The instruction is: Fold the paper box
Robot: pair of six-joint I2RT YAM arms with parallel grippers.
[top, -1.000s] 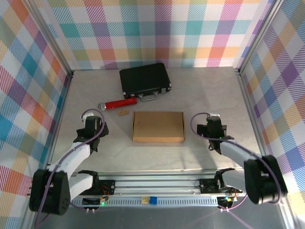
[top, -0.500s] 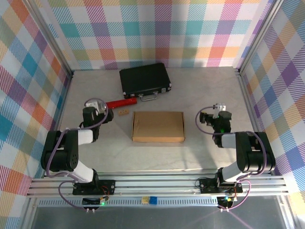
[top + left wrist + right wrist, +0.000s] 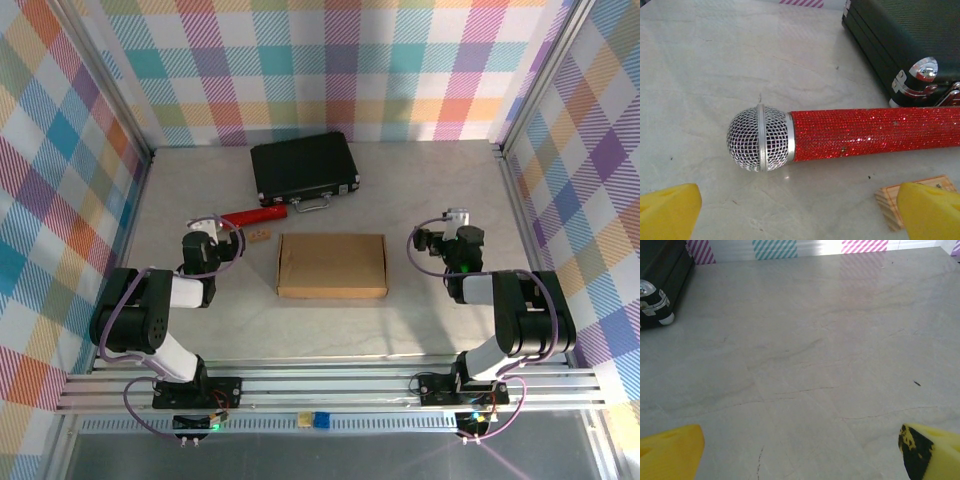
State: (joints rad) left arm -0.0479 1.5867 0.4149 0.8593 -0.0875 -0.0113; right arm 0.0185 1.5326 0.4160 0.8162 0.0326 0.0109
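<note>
Between the two arms, near the middle of the pale marbled surface [image 3: 430, 180], lies the plain brown cardboard paper box [image 3: 332, 265]. It rests flat, with its long axis running left to right across the arms' front. From above it reads as a shallow closed rectangle; whether any flap is loose I cannot tell.

The left pincer [image 3: 205, 228] sits off the box's left short edge, and the right pincer [image 3: 450, 225] sits off its right short edge. Both are a little beyond the box's far side, and the two stand roughly as near, the right perhaps slightly closer.

Both pincers are released, jaws spread wide and grasping nothing. Neither faces the box, since each points toward the far wall. Ahead of the left pincer [image 3: 799, 212] lies a red glittery microphone with a silver mesh head [image 3: 840, 137], with a small wooden block [image 3: 887, 200] and the black hard case with metal latches [image 3: 900, 40] nearby. Ahead of the right pincer [image 3: 800, 452] is bare surface.

The coming move therefore seems to call for each arm to turn inward toward its own short end of the box.
</note>
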